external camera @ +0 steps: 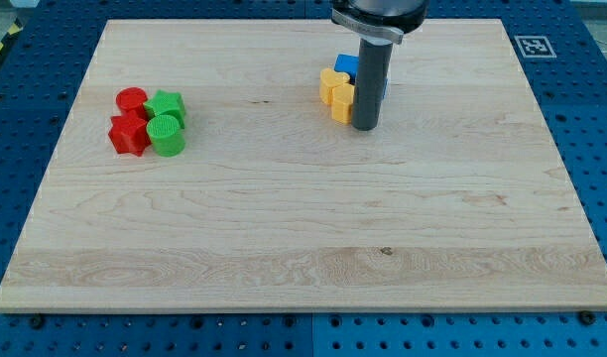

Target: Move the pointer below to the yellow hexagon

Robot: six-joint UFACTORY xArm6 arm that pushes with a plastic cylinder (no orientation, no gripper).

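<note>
Two yellow blocks sit together at the view's upper middle: an upper one [331,86] and a lower one [343,101] that looks like the hexagon. A blue block [347,65] lies just above them, partly hidden by the rod. My tip [365,128] rests on the board right beside the lower yellow block, at its lower right edge, touching or nearly touching it.
At the view's left sits a cluster: a red cylinder [132,100], a red star-like block [129,134], a green star-like block [167,105] and a green cylinder [167,134]. The wooden board [303,248] lies on a blue perforated table.
</note>
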